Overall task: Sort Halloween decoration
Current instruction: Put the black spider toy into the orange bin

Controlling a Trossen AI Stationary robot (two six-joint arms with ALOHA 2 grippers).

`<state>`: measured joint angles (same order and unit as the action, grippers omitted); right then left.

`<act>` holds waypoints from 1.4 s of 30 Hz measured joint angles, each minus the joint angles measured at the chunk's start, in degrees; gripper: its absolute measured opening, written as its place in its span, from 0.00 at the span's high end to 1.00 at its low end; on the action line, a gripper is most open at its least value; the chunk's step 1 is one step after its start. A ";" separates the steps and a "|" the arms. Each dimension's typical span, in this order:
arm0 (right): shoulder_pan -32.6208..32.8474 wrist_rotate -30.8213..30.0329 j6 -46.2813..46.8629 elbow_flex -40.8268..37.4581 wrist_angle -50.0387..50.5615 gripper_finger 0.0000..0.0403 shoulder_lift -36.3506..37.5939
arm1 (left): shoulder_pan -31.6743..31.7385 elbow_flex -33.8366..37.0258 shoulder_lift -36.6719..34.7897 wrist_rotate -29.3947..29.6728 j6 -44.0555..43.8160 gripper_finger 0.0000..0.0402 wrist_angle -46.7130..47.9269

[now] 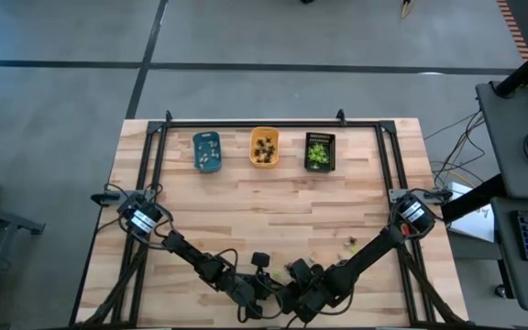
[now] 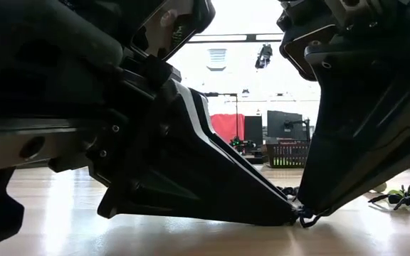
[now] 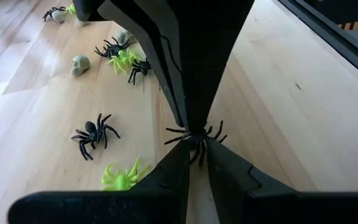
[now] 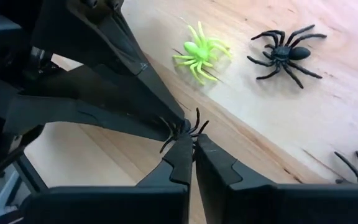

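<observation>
Near the table's front edge my two grippers meet tip to tip on one small black spider (image 3: 197, 138). My left gripper (image 3: 197, 152) is shut on it. My right gripper (image 4: 191, 146) comes from the other side, also shut at it. In the low view the spider (image 2: 302, 217) sits right at the tabletop between the two sets of tips. More of the Halloween decoration lies loose on the wood: a black spider (image 3: 92, 134), a yellow-green one (image 3: 122, 178) and a pale skull (image 3: 79, 64). My left gripper pinches the black spider's body (image 3: 199, 144) between the free ends of its two fingers, slanting down from the table's left. The legs stick out on both sides. Whether the spider rests on the wood I cannot tell. My right gripper has its shut fingertips (image 4: 185, 152) at the spider's legs (image 4: 196, 121), on the side away from the left gripper, slanting steeply down from the table's right. Whether they pinch a leg or the body is hidden by the tips themselves.
Along the far edge stand a blue tray (image 1: 206, 151), an orange tray (image 1: 264, 147) and a black tray (image 1: 320, 151), each holding small figures. A yellow-green spider (image 4: 199, 53) and a black one (image 4: 283, 53) lie close by. Another spider (image 1: 351, 243) lies further right.
</observation>
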<state>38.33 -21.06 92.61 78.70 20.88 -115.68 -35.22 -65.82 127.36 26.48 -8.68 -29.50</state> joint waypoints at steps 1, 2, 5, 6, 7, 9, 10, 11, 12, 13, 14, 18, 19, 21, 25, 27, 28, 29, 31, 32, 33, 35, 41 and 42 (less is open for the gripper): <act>0.00 0.00 -0.26 0.00 0.02 0.98 0.00 | -0.07 0.01 -0.07 0.00 0.01 0.89 0.04; 0.00 0.00 -0.45 0.00 0.02 0.98 0.02 | -0.17 0.02 -0.23 0.00 0.02 0.89 0.23; 0.00 -0.01 -1.21 0.00 -0.01 0.98 0.02 | -0.51 0.11 -1.05 0.10 0.05 0.86 1.16; 0.00 0.00 -1.50 0.00 0.01 0.98 0.02 | -0.59 0.13 -1.38 0.19 0.05 0.85 1.59; 0.00 0.00 -1.88 0.00 0.02 0.98 0.02 | -0.68 0.11 -1.78 0.34 0.09 0.85 2.13; 0.00 0.00 -2.71 0.02 0.04 0.98 0.02 | -0.88 0.11 -2.42 1.23 0.21 0.84 3.29; 0.00 0.00 -3.22 0.08 0.00 0.98 0.04 | -0.88 0.11 -2.58 1.67 0.20 0.83 3.84; 0.00 0.00 -3.55 0.11 -0.12 0.98 0.04 | -1.01 0.11 -2.70 2.47 0.21 0.83 4.30; 0.00 -0.01 -3.83 0.11 -0.13 0.98 0.04 | -1.13 0.11 -2.70 3.18 0.21 0.83 4.64; 0.00 -0.01 -4.02 0.11 -0.13 0.98 0.04 | -1.26 0.11 -2.80 4.06 0.21 0.83 4.96; 0.00 -0.01 -4.06 0.11 -0.14 0.98 0.04 | -1.38 0.11 -2.95 4.35 0.24 0.83 5.20; 0.02 -0.09 -4.15 0.11 -0.11 0.98 0.04 | -1.96 0.11 -3.27 3.58 1.02 0.83 5.21; 0.02 -0.49 -4.24 0.11 -0.06 0.98 0.04 | -2.02 0.11 -3.27 2.22 1.29 0.83 5.25; -0.04 -1.02 -5.03 0.11 -0.04 0.98 0.10 | -2.08 0.11 -3.27 -0.22 2.08 0.83 4.88; -0.54 -1.09 -6.76 0.28 -0.18 0.98 0.52 | -1.89 0.05 -2.42 -1.49 2.63 0.85 2.11; -0.61 -1.07 -7.21 0.28 -0.14 0.98 0.59 | -1.73 0.07 -1.84 -1.52 2.63 0.87 1.88; -0.63 -1.07 -7.20 0.28 -0.10 0.98 0.59 | -1.71 0.07 -1.68 -1.50 2.61 0.88 1.92; -0.63 -1.07 -7.19 0.28 -0.11 0.98 0.59 | -1.71 0.07 -1.65 -1.28 2.54 0.89 1.92; -0.61 -1.07 -7.26 0.28 -0.15 0.98 0.59 | -1.69 0.07 -1.63 -0.70 2.30 0.90 1.72; -0.61 -1.07 -7.30 0.28 -0.15 0.98 0.59 | -1.63 0.07 -1.45 -0.57 2.26 0.91 1.57; -0.61 -1.05 -7.36 0.28 -0.13 0.98 0.59 | -1.49 0.04 -1.23 -0.57 2.21 0.91 1.51; -0.59 -1.05 -7.73 0.28 -0.15 0.98 0.59 | -1.22 0.01 -0.56 -0.50 1.50 0.91 1.30; -0.63 -1.07 -7.23 0.28 -0.15 0.98 0.59 | -1.01 -0.09 0.06 -0.37 0.64 0.91 0.85; -0.63 -1.07 -7.30 0.28 -0.17 0.98 0.59 | -0.99 -0.09 0.08 -0.37 0.64 0.91 0.88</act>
<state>37.69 -22.13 85.31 78.98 20.71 -115.09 -36.21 -65.91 127.44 26.11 -8.03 -28.62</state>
